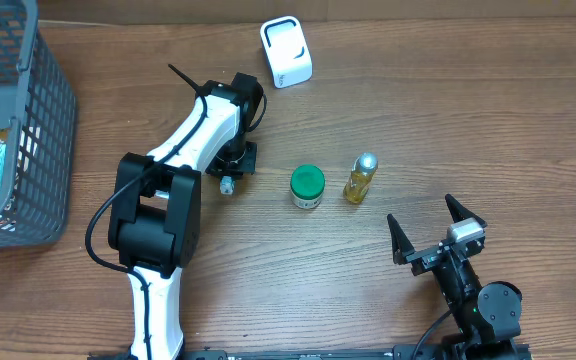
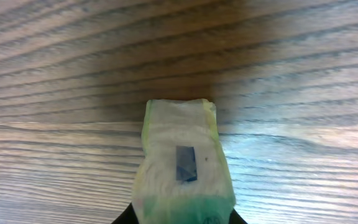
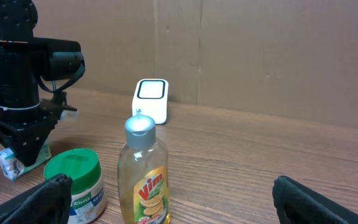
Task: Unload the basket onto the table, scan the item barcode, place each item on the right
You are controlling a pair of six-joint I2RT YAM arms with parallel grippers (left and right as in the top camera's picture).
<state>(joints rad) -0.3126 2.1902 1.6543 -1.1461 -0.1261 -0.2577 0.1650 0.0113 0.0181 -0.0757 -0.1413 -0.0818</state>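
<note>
- A brown wooden surface fills the overhead view, its grain running in long streaks from side to side
- Close up from the left wrist, the grain shows as fine dark and light lines, with a pale sheen of reflected light low down and a soft shadow across the middle
- Behind the surface stands a plain tan wall, like cardboard, with two vertical seams left of centre
- The light is even and dim-warm, casting only faint shadows

The table is matt grained wood, the bottle glossy clear plastic, the packet crinkled film.
</note>
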